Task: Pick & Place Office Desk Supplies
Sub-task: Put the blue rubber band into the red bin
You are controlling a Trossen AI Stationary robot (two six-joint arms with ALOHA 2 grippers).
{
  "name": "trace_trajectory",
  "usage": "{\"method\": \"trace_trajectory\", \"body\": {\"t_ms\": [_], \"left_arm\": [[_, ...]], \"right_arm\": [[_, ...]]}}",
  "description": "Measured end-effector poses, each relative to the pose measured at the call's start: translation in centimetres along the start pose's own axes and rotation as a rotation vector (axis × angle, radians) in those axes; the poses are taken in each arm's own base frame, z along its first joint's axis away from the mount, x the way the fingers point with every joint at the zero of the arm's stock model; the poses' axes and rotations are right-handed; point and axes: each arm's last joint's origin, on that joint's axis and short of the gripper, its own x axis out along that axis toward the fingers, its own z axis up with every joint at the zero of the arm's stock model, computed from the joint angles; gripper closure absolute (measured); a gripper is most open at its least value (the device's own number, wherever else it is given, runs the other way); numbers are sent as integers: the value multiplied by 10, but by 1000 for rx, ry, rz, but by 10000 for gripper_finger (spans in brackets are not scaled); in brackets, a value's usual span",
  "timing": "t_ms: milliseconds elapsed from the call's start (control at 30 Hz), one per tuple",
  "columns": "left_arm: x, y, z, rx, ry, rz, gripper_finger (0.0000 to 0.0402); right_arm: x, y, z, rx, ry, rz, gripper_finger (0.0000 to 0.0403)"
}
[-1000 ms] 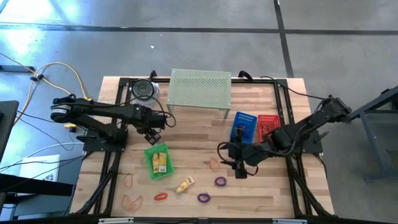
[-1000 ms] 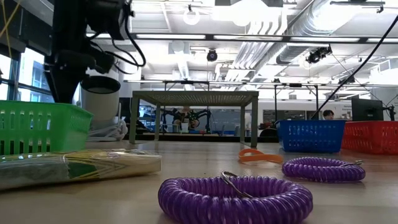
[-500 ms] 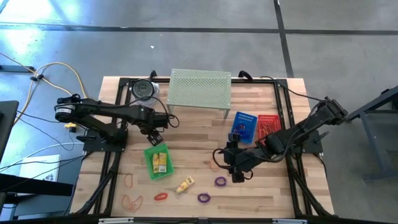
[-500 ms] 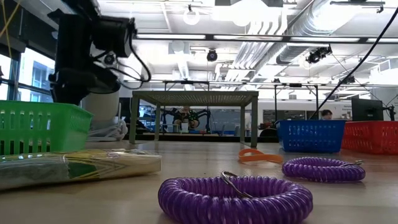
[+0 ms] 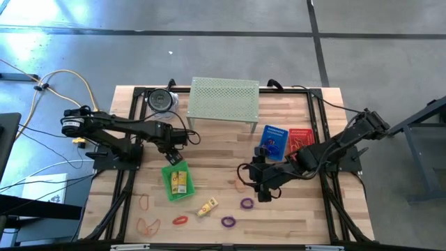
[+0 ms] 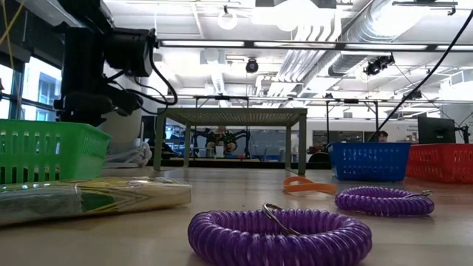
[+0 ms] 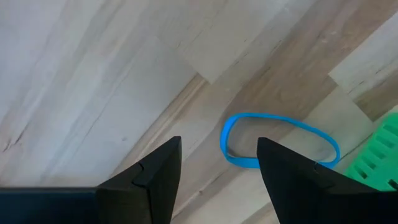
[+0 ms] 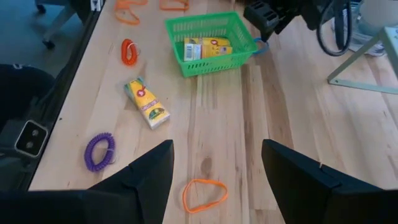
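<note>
A blue loop point(image 7: 280, 140) lies flat on the wood beside a corner of the green basket point(image 5: 175, 180). My left gripper point(image 7: 217, 180) points down just over the loop, open, its fingers touching nothing. My right gripper point(image 8: 217, 186) hangs open above the table's middle, over an orange loop point(image 8: 204, 194). A yellow packet point(image 5: 206, 207), two purple loops point(image 5: 247, 203) point(image 5: 228, 222), a red loop point(image 5: 180, 219) and orange loops point(image 5: 144, 202) lie toward the near edge. More yellow packets point(image 8: 208, 46) rest inside the green basket.
A pale-green perforated shelf point(image 5: 224, 100) stands at the far edge, with a round container point(image 5: 162, 100) to its left. A blue basket point(image 5: 274, 141) and a red basket point(image 5: 300, 139) sit at the right. Bare wood lies between the green basket and the right arm.
My left gripper has come down toward the table by the green basket's far side and turned a little. The loops, packets and baskets have stayed in place.
</note>
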Motion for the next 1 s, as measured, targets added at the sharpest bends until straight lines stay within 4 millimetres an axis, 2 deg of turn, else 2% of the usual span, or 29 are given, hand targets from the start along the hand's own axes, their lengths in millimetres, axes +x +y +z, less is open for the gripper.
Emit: {"method": "trace_trajectory", "body": {"t_ms": [667,800,1000], "left_arm": [[19,4,-9,-38,15,-37,205],[21,6,-11,-44,15,-32,220],[22,6,-11,-48,4,-19,270]], "right_arm": [[0,0,0,-1,1,5,170],[0,0,0,-1,1,5,170],[0,0,0,-1,1,5,170]]}}
